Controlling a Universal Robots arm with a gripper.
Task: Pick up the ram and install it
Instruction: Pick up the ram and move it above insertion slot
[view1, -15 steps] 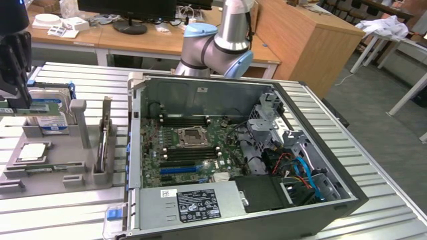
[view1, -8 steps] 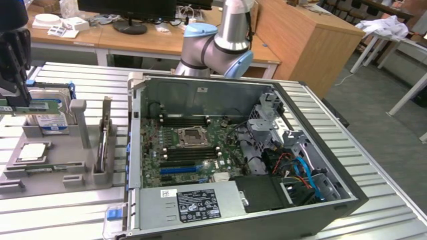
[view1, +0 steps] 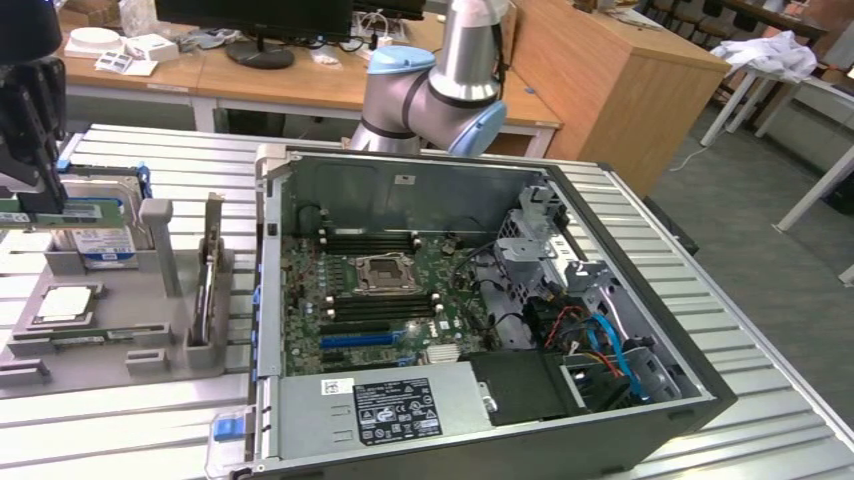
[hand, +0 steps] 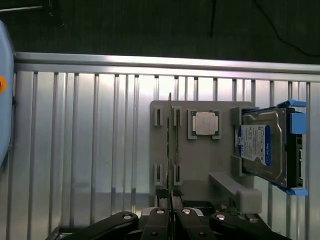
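My gripper (view1: 30, 185) hangs at the exterior view's left, over the grey parts tray (view1: 94, 345), and is shut on the ram (view1: 74, 212). The ram is a thin green stick held level below the black fingers. In the wrist view the ram (hand: 170, 150) appears edge-on as a thin dark line. It runs out from between the fingers (hand: 159, 220) of the gripper (hand: 170, 212), above the tray (hand: 200, 170) and its slotted holders. The black ram slots (view1: 380, 243) on the motherboard lie inside the open computer case, to the exterior view's right of the gripper.
A silver processor chip (hand: 205, 123) and a hard drive (hand: 265, 145) in a blue bracket sit on the tray. The open case (view1: 280, 300) holds the CPU socket (view1: 380, 270), a blue slot (view1: 358, 340), a drive cage (view1: 541, 235) and cables. The arm's base (view1: 434, 90) stands behind the case.
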